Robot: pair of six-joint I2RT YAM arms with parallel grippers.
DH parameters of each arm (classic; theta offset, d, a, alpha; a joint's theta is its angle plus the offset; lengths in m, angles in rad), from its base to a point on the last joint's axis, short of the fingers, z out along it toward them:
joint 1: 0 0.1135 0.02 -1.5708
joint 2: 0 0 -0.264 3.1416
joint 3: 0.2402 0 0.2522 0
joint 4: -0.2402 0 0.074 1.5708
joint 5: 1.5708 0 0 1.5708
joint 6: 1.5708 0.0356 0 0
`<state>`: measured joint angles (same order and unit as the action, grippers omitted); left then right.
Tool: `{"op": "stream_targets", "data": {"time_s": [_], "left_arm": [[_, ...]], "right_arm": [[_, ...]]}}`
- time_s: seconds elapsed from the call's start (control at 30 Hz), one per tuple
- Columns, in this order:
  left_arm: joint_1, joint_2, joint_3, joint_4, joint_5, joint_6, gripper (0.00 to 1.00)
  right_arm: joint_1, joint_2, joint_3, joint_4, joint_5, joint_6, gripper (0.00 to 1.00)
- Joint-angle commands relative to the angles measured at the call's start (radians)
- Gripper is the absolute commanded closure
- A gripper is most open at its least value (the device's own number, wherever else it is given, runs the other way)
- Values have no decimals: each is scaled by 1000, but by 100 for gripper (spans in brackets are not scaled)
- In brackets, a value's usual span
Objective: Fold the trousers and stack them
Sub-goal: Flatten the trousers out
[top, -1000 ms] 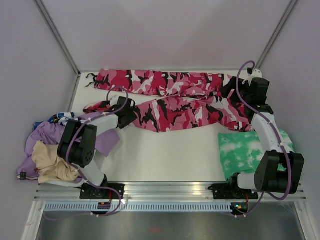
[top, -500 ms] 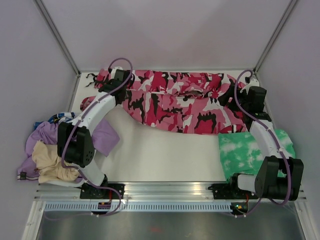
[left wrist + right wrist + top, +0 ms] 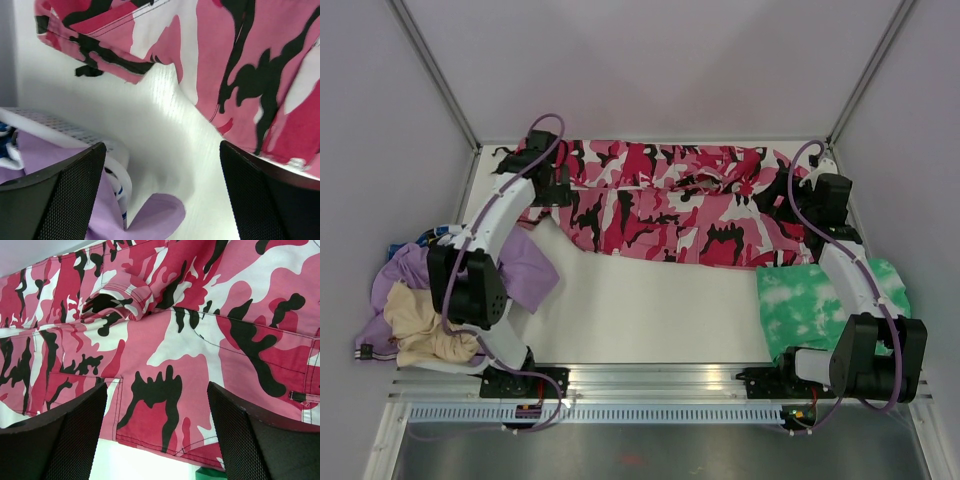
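Observation:
The pink, red, white and black camouflage trousers lie along the back of the table, one leg in front of the other. My left gripper is at their left end, open and empty. In the left wrist view it hangs over bare table, with the trouser edge just beyond its fingertips. My right gripper is over the trousers' right, waist end. It is open and empty in the right wrist view, with camouflage cloth under the gap.
A green-and-white tie-dye garment lies at the right front, touching the trousers' edge; its corner shows in the right wrist view. Lilac cloth and beige cloth are piled at the left. The lilac cloth reaches under my left gripper.
The near leg has been carried back and laid in front of the far leg. My left gripper went to the back left and now stands open, clear of the cloth. The right gripper barely moved.

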<state>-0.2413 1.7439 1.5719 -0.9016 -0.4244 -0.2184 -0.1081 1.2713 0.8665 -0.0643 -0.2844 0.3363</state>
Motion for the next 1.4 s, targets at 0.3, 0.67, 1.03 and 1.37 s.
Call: {"op": "stream_targets", "data": {"time_s": [0.3,0.67,1.03,1.37], "left_arm": [[430,-113,-239,411,455,-398,7],[435,137,-210,509,288,-679,13],[436,283,-129,538,219,-704,98],[436,118,182,190,-23,-163,98]], "right_arm": [[19,11,46,20,-47,23,12],[30,92,80,31,-24,30,12],[33,148,178,-25,-1,-19,12],[33,134,132,17,-1,-5,11]]}}
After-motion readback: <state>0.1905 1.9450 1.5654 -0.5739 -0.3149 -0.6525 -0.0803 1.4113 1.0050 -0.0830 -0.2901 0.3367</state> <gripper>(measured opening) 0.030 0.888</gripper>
